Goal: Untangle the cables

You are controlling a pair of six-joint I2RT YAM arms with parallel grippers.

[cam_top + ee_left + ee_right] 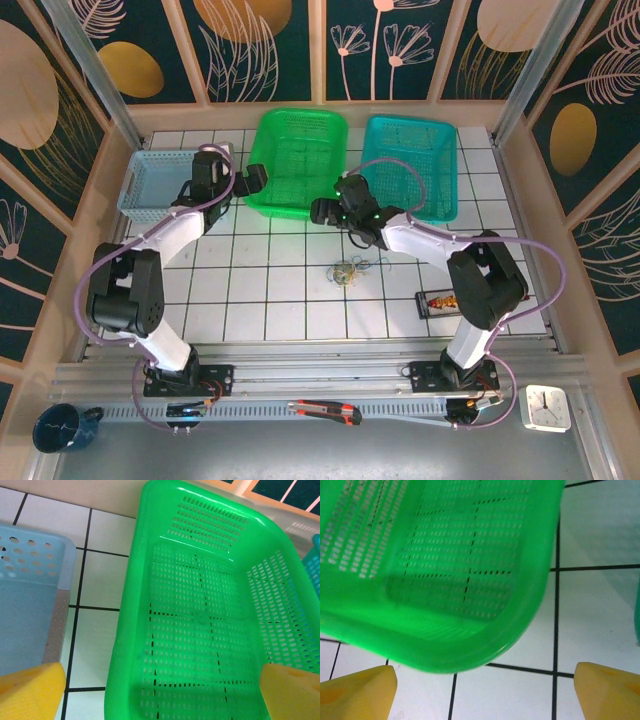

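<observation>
The cables (347, 270) lie in a small tangle of yellowish-green, whitish and blue loops on the white tiles, mid-table. My left gripper (257, 180) hovers at the left side of the green basket (298, 160). In the left wrist view it (162, 700) is open, its yellow fingertips (30, 692) wide apart over the basket's floor (200, 630). My right gripper (321, 211) is by the basket's near right corner, above and to the left of the tangle. In the right wrist view it (482, 695) is open over bare tile beside the basket's rim (470, 652), with nothing between its fingertips (607, 690).
A light blue basket (160, 185) stands at the back left and shows in the left wrist view (30, 605). A teal basket (410, 165) stands right of the green one. A small dark tray (440, 300) lies by the right arm's base. A box cutter (325, 410), a clock (547, 407) and a mug (60, 428) sit on the front ledge.
</observation>
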